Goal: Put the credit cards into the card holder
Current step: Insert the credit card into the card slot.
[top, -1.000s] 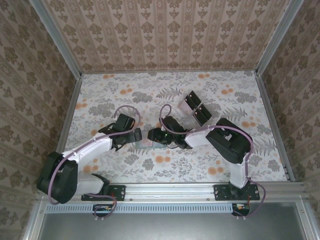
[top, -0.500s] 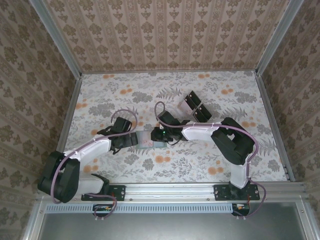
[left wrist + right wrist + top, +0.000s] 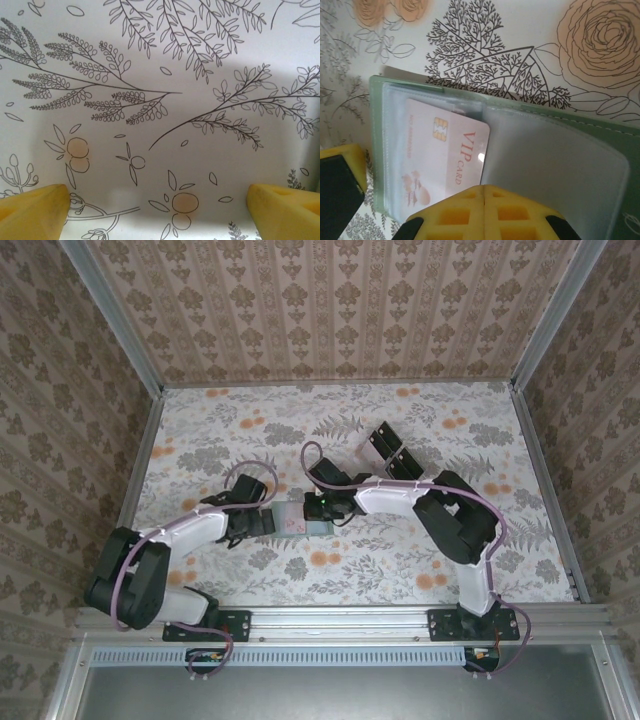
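Right gripper (image 3: 484,192) has closed, just behind the card (image 3: 445,150) in the open card holder (image 3: 545,165). Left gripper (image 3: 159,196) is spread wide, with bare table (image 3: 200,75) ahead of it.

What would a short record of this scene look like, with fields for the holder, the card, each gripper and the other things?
holder: open, flat on the table, clear pockets facing up
card: pale, marked VIP, slightly tilted at one clear pocket; how deep it sits, cannot tell
left gripper: open, over bare tablecloth beside the holder
right gripper: shut, tips over the card's near edge; whether it pinches the card, cannot tell
other: clear tray with black blocks, farther back
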Available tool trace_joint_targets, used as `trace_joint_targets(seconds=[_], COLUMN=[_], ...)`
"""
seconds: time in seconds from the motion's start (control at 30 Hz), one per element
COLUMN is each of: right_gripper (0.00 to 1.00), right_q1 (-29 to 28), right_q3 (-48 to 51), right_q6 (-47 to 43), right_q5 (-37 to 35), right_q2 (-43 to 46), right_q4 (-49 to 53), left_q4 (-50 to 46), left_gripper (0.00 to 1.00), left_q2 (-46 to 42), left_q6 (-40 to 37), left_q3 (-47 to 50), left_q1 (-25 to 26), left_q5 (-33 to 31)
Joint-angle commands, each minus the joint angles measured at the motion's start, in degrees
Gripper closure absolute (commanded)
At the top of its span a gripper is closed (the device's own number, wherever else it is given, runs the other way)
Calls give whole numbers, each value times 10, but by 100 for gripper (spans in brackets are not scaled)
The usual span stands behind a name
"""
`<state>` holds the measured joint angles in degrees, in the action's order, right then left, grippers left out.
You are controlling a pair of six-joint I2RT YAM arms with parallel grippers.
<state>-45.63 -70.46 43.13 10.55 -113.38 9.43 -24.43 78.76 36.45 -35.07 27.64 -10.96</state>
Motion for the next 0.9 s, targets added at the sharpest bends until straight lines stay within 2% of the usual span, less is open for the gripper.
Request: trace_joint_targets(seconds=[0.0, 0.87], right_gripper=[94, 95], right_q1=[2, -22], right_q3=[-29, -78], right_q6=[-15, 5], right_q5=[-1, 55], right_q2=[-18, -56], right_q4=[22, 7], left_q4=[-12, 16], left_gripper=[0, 0], left_q2=[12, 39], left_q6=[13, 13], left_q3=[-11, -3], left_q1=[-5, -2], left_q5=[-4, 16])
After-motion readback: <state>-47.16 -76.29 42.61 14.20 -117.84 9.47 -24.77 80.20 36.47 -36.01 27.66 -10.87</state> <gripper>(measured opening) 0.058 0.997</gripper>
